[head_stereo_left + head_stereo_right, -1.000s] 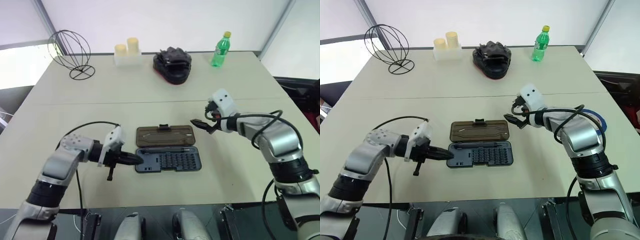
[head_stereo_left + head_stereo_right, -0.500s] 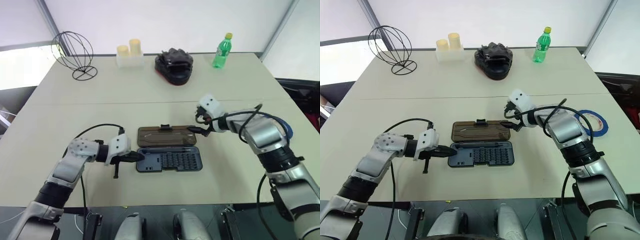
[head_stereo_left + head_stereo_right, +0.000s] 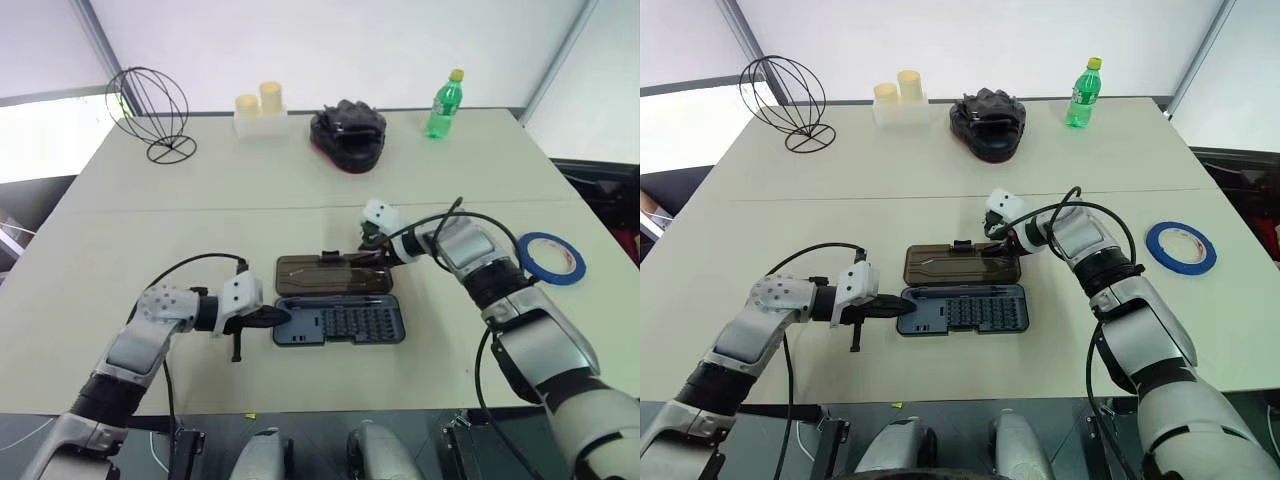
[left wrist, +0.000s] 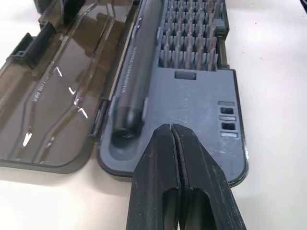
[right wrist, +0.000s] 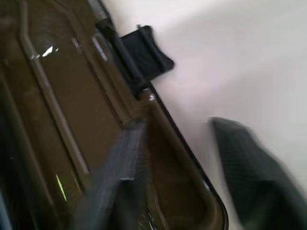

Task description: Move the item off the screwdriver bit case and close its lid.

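Now the case (image 3: pixel 962 308) lies open near the table's (image 3: pixel 790 220) front edge, its lid (image 3: pixel 960 264) flat on the far side. At the lid's right far corner the right gripper (image 5: pixel 177 167) straddles the rim, one finger inside and one outside, not yet pinched. At the case's left end the left gripper (image 4: pixel 178 177) rests with its fingers pressed together, empty. Near the table's right edge lies the tape (image 3: pixel 1181 246), well apart from the case.

Both arms are silver-grey metal segments with black joints, white wrist housings, looping black cables and slim black two-fingered grippers.
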Action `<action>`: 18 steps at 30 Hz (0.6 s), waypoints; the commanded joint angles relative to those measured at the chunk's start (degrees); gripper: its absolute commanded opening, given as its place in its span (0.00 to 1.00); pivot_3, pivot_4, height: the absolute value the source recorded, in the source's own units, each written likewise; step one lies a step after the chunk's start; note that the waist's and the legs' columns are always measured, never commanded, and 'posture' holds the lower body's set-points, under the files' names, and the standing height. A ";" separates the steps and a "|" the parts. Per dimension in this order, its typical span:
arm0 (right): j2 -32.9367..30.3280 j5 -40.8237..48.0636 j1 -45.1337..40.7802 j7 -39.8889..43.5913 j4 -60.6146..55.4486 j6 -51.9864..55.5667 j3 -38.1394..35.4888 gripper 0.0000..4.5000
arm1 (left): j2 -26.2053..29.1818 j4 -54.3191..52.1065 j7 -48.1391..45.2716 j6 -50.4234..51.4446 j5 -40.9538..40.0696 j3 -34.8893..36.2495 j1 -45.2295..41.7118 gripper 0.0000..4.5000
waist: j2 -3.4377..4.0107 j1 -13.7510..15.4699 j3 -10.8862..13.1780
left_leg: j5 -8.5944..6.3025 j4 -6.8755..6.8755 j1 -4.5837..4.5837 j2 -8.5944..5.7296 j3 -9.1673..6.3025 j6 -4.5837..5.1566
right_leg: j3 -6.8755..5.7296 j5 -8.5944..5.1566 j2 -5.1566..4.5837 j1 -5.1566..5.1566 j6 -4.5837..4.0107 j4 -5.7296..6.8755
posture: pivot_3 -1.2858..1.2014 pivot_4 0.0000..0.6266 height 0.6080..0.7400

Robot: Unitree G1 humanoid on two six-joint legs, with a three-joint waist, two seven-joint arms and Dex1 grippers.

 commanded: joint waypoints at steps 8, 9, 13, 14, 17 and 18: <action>2.06 -9.08 1.19 1.64 11.09 -15.75 2.53 0.01 | 1.14 -5.53 2.51 8.88 -0.76 -1.13 3.14 0.00 | -0.21 0.00 -0.32 | -0.36 -0.44 1.18 0.04 -0.13 0.59 | -0.01 -0.02 0.05 1.07 -0.03 -0.40 | 0.52 0.24 1.00; 2.05 -9.99 1.01 1.02 11.64 -18.53 2.65 0.01 | 1.06 -5.82 2.70 9.37 -0.98 -1.16 3.11 0.00 | -0.22 -0.03 -0.33 | -0.36 -0.48 1.20 0.04 -0.13 0.58 | -0.01 -0.02 0.05 1.09 -0.03 -0.48 | 0.52 0.24 1.00; 0.69 -11.26 -0.40 0.09 8.59 -24.65 0.65 0.01 | 1.06 -6.65 3.10 10.53 -1.38 -1.37 3.01 0.00 | -0.21 -0.41 -0.32 | -0.29 -0.59 1.20 0.04 -0.13 0.46 | 0.00 -0.01 0.05 1.10 -0.03 -0.62 | 0.52 0.24 1.00; -0.15 -11.56 -0.58 -0.37 6.66 -25.18 -0.09 0.01 | 0.99 -6.75 3.20 10.80 -1.46 -1.42 2.96 0.00 | -0.18 -0.50 -0.31 | -0.24 -0.69 1.19 0.04 -0.13 0.36 | 0.00 -0.01 0.05 1.07 -0.03 -0.67 | 0.52 0.24 1.00; -2.74 -11.42 0.25 -0.75 -1.26 -23.92 -2.63 0.01 | 0.90 -6.98 3.43 11.15 -1.54 -1.66 2.92 0.00 | -0.04 -0.53 -0.21 | -0.15 -0.77 0.99 0.04 -0.13 0.22 | 0.00 -0.01 0.03 0.86 -0.02 -0.69 | 0.52 0.24 1.00; -3.71 -10.98 1.13 -0.49 -5.12 -22.59 -3.62 0.01 | 0.79 -7.02 3.51 11.36 -1.64 -1.76 2.78 0.00 | 0.04 -0.30 -0.16 | -0.14 -0.78 0.89 0.04 -0.13 0.19 | 0.01 -0.01 0.01 0.78 -0.02 -0.69 | 0.52 0.24 1.00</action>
